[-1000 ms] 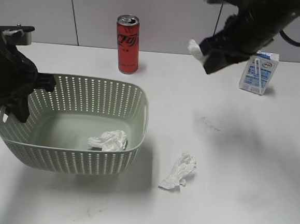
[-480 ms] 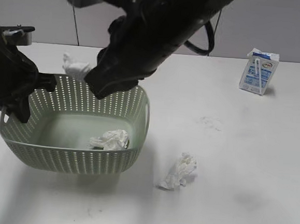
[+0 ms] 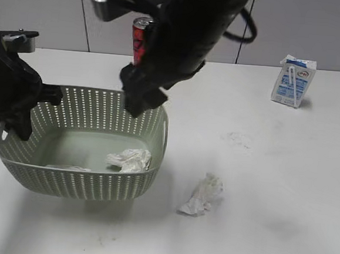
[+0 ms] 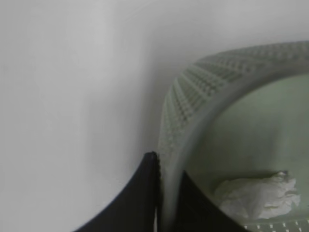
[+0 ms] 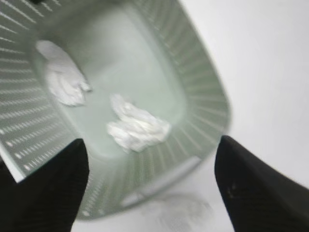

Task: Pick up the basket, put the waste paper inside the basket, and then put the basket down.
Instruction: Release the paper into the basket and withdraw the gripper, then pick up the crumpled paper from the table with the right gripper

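The pale green basket (image 3: 95, 183) is held just off the table by its left rim. My left gripper (image 3: 18, 124) is shut on that rim; the left wrist view shows its fingers (image 4: 145, 193) pinching the basket wall (image 4: 193, 96). Two wads of waste paper lie inside, one at the front left (image 3: 66, 167) and one near the middle (image 3: 130, 159); both show in the right wrist view (image 5: 63, 77) (image 5: 137, 128). A third wad (image 3: 201, 195) lies on the table to the basket's right. My right gripper (image 3: 141, 100) hangs open and empty over the basket's far right (image 5: 203, 96).
A red drink can (image 3: 141, 30) stands at the back, partly hidden behind my right arm. A blue-and-white drink carton (image 3: 293, 82) stands at the back right. The table (image 3: 271, 182) is white.
My right gripper swung over the basket with a wad, let it go, and shifted right. That wad now lies in the basket's front left. The basket stays held.
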You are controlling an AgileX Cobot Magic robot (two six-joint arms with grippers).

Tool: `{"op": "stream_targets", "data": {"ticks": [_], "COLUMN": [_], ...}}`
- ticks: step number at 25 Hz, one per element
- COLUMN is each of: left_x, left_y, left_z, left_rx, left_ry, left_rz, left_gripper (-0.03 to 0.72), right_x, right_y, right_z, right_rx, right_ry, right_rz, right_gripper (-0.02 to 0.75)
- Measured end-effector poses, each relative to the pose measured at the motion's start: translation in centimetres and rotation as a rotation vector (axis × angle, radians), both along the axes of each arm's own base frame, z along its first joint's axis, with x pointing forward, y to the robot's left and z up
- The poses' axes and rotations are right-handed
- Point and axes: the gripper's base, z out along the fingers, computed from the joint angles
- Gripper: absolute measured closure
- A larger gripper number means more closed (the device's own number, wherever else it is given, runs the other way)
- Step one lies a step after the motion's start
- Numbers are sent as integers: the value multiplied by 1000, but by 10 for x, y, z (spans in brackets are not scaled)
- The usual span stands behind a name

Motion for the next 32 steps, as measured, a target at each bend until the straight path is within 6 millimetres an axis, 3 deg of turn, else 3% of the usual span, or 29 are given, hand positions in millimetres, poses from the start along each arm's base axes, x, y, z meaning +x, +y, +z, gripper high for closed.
{"op": "stream_targets", "data": {"ticks": [5, 8, 10, 12, 16, 19, 27, 32], "left_x": [-1, -1, 0, 1, 1, 1, 1, 1], "left_y": [3, 10, 14, 16, 17, 17, 16, 16], "left_z": [0, -1, -1, -1, -1, -1, -1, -1], "left_rx": [38, 76, 91, 96, 97, 96, 91, 86], "left_ry": [9, 18, 22, 22, 22, 21, 22, 23], "left_rz": [-18, -25, -21, -18, -17, -17, -14, -12], "left_gripper": [683, 683, 683, 683, 683, 683, 683, 683], "right_x": [13, 15, 12, 8, -2, -8, -3, -2], "right_y": [-40, -66, -79, -84, -87, -85, -80, -79], "right_z": [29, 31, 17, -13, -71, -101, -150, -159], "right_rx": [-202, -206, -222, -240, -248, -278, -321, -328], "right_ry": [19, 98, 136, 162, 103, 106, 172, 173], "right_rz": [-140, -217, -246, -261, -171, -119, -125, -125], "right_gripper": [140, 145, 145, 145, 146, 147, 147, 157]}}
